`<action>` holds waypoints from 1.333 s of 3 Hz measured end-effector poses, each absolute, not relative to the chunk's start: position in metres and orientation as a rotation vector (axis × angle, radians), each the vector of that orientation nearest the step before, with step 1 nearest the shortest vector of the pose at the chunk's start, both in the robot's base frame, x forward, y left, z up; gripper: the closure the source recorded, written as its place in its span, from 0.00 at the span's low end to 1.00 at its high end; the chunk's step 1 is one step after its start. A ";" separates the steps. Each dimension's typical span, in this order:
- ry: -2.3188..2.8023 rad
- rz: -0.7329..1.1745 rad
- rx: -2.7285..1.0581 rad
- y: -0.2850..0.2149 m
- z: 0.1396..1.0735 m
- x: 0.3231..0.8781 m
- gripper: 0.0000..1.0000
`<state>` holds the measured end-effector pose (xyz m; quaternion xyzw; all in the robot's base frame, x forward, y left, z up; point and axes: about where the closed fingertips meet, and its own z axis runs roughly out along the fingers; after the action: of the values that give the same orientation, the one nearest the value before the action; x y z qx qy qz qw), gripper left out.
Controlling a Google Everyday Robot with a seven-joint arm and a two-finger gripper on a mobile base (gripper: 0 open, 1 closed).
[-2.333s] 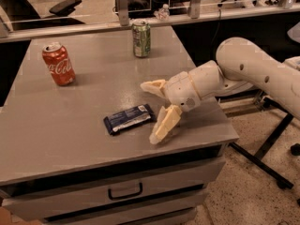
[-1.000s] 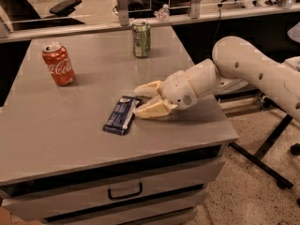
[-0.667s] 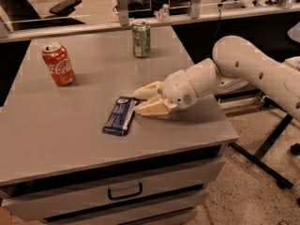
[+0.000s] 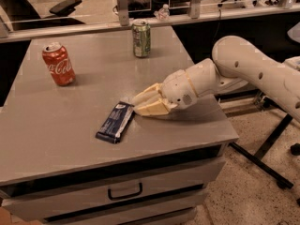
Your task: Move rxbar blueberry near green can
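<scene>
The rxbar blueberry (image 4: 116,121), a flat navy wrapper with white patches, lies on the grey table (image 4: 70,149) near its front middle, angled with its far end toward the right. My gripper (image 4: 137,104) lies low over the table, its cream fingertips right at the bar's far right end, touching or nearly touching it. The fingers are close together and hold nothing. The green can (image 4: 141,38) stands upright at the table's far edge, well behind the bar.
A red Coca-Cola can (image 4: 58,63) stands at the table's left rear. A railing with posts (image 4: 123,6) runs behind the table. My white arm (image 4: 243,71) reaches in from the right. A drawer handle (image 4: 125,191) shows below the front edge.
The gripper swept left and its spread fingers closed together. The bar was pushed left and turned from lying crosswise to pointing more front to back. Over the last second the bar slid and turned a little.
</scene>
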<state>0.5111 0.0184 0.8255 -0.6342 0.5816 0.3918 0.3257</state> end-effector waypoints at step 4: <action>1.335 0.645 -1.527 -0.005 0.910 0.479 1.00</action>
<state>0.4790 -0.0049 0.9095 -0.6273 0.5486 0.2651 0.4851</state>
